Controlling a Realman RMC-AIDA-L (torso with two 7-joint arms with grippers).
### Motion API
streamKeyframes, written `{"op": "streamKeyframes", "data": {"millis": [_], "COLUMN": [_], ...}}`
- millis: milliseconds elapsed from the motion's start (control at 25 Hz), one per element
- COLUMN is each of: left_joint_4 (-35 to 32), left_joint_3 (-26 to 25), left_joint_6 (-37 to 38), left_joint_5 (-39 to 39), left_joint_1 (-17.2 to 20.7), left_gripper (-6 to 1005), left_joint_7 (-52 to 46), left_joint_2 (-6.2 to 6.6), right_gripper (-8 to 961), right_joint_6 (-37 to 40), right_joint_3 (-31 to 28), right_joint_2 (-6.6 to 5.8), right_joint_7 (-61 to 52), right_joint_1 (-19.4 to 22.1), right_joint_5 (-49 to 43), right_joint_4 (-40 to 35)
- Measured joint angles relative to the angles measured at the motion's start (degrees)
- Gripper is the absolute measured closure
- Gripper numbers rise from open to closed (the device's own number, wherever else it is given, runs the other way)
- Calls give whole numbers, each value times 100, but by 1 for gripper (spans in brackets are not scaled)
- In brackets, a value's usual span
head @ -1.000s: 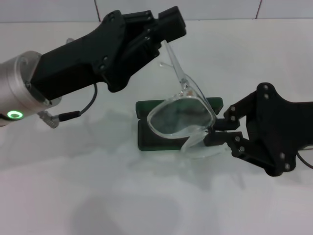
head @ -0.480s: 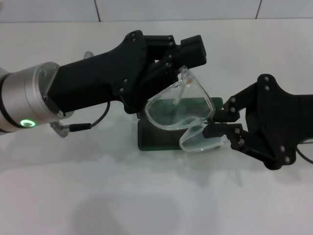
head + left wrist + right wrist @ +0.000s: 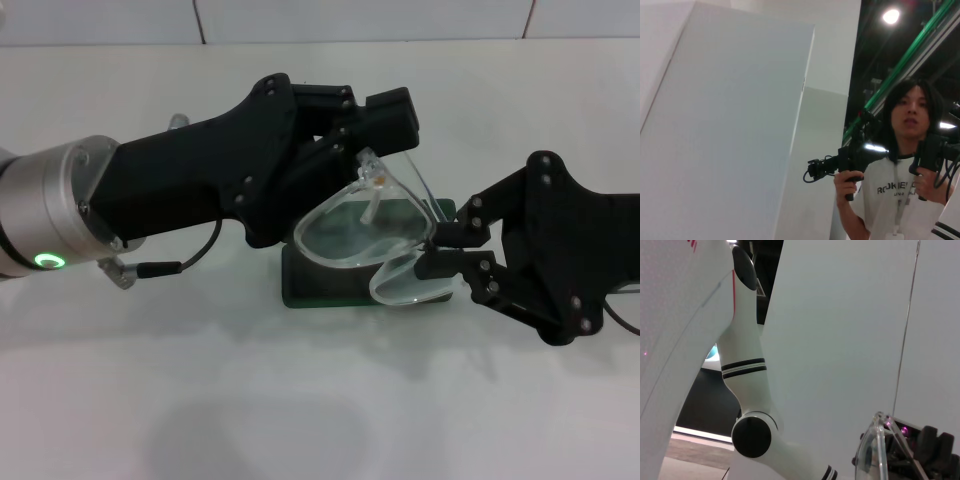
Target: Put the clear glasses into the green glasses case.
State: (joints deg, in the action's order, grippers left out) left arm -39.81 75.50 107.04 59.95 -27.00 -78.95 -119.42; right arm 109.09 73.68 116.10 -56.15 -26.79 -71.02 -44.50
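The clear glasses [image 3: 352, 236] hang tilted well above the green glasses case [image 3: 312, 286], which lies open on the white table with its lid [image 3: 441, 209] towards the back. My left gripper [image 3: 366, 152] reaches in from the left and is shut on one arm of the glasses, above the case. From the right, my right gripper [image 3: 438, 250] has its fingers shut at the case's right end, close around the bridge of the glasses. The right wrist view shows an edge of the glasses [image 3: 878, 450] and part of the left gripper [image 3: 932, 450].
A white table [image 3: 300, 400] stretches out in front of the case. A cable and plug [image 3: 135, 270] hang under the left arm. The left wrist view holds only a wall panel and a person [image 3: 900, 170] with two handles.
My left gripper has shifted a little with the glasses, keeping them well above the case. The right gripper has risen slightly.
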Motion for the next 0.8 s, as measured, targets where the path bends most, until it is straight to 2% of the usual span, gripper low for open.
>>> {"op": "streamKeyframes", "data": {"millis": [800], "left_joint_4": [12], "left_joint_3": [-23], "left_joint_6": [227], "left_joint_5": [295], "left_joint_1": [-82], "left_gripper": [944], "left_joint_7": [55], "left_joint_2": [1], "right_gripper": [890], "right_joint_6": [-2], "right_joint_3": [-19], "right_joint_2": [0], "right_joint_7": [23], "right_joint_1": [-1], "right_joint_5": [7], "right_joint_4": [74]}}
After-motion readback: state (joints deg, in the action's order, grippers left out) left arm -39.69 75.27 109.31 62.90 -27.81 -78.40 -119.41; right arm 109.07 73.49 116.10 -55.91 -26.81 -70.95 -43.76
